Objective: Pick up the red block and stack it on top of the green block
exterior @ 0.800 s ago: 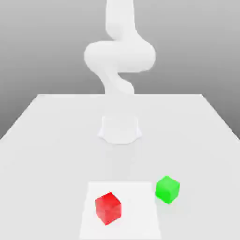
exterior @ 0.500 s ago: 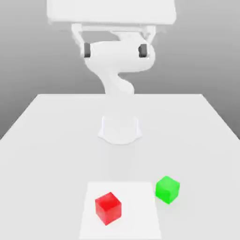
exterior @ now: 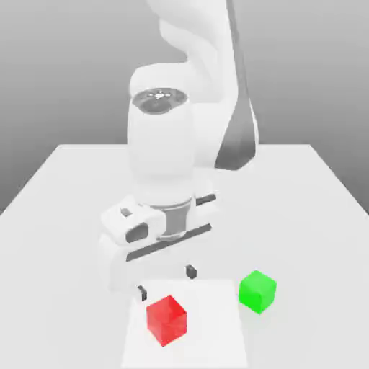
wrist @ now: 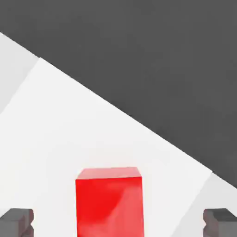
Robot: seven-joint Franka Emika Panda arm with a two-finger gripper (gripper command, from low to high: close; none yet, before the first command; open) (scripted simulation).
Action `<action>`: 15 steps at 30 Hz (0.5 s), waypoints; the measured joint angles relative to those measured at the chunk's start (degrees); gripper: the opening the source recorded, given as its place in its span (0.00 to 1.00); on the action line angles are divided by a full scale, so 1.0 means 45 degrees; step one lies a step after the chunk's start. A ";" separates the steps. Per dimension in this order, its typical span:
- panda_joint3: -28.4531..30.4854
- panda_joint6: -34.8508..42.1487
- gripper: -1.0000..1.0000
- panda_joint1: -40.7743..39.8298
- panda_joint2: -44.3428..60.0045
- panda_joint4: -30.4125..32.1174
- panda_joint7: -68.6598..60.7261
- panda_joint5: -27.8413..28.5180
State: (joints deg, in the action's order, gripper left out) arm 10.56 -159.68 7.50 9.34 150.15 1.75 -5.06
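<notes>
Tool (exterior: 166,282) spread wide, pointing down just above the red block (exterior: 166,319), arm bent forward

White surface (exterior: 65,187). On it: red block (exterior: 166,319) on a paler square patch (exterior: 216,339); green block (exterior: 257,291) just off the patch's edge, apart.

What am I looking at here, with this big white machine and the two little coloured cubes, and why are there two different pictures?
The white machine is a robot arm, drawn by a simulator. At its end sits a gripper with two dark fingertips, standing open and holding nothing. One picture comes from a camera off the arm, looking at the whole white table. The other comes from a camera on the hand itself, looking at the red block between the fingertips. On the table lie the red block and, apart from it toward the exterior view's right, the green block.
</notes>
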 joint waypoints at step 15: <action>-0.0319 -0.0208 0.00 -0.0324 0.0293 -0.0001 -0.0049 0.0033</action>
State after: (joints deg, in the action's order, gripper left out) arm 9.13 -160.61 6.04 10.66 150.15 1.53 -4.91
